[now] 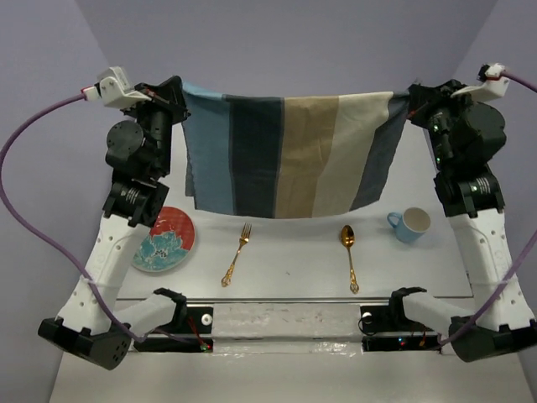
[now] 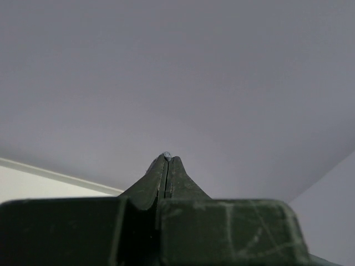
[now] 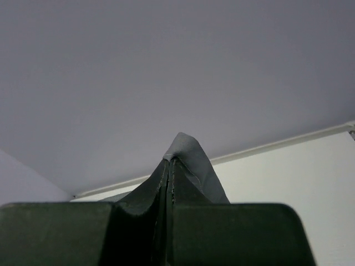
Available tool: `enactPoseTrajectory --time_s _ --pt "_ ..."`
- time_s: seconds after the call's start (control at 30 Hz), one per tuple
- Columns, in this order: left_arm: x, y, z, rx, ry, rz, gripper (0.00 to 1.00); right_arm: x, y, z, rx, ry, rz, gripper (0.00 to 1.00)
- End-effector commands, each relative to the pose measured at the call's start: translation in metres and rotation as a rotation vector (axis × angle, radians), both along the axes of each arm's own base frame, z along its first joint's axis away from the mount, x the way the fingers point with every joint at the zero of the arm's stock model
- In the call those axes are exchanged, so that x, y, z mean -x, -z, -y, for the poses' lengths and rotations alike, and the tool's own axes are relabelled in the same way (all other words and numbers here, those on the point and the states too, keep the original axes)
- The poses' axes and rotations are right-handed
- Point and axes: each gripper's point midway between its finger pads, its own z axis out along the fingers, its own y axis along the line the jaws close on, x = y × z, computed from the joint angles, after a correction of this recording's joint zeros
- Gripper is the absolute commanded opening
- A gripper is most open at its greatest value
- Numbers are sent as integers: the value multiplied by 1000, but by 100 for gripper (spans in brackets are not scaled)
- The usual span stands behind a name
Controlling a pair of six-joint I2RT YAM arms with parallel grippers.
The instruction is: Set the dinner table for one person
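The placemat hangs spread in the air by its top corners. The left gripper is clamped on the placemat's left corner and the right gripper on its right corner, each pair of fingers pressed together on cloth. The table lies under the placemat and runs out past it on the left, the right and the side toward the arm bases. Just beyond the placemat's lower edge, toward the arm bases, lie the fork and the spoon. The plate sits off the placemat's lower left corner and the cup off its lower right.

The weak point looks like the left hold. The left wrist view shows only a sliver of cloth at the fingertips, while the right wrist view shows a full fold. If the arms pull apart or swing, that corner could slip free, and the placemat would drop from one side and crumple.

I cannot tell whether the placemat's lower edge clears the table. Lowering it toward the bases could drag it over the fork and spoon and shove or bury them. The right corner could catch the cup and tip it.

If one corner is let go before the other, the placemat would likely land skewed or folded under itself.
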Motion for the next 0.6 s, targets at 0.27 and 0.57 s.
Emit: enactPoseTrajectory --time_s 0.27,0.57 --pt "-143 52 -18 -98 6 -216 0 -130 41 -5 100 48 -156 0" --pt "-126 -20 -22 -99 28 -93 0 -120 -20 3 118 64 -61 0"
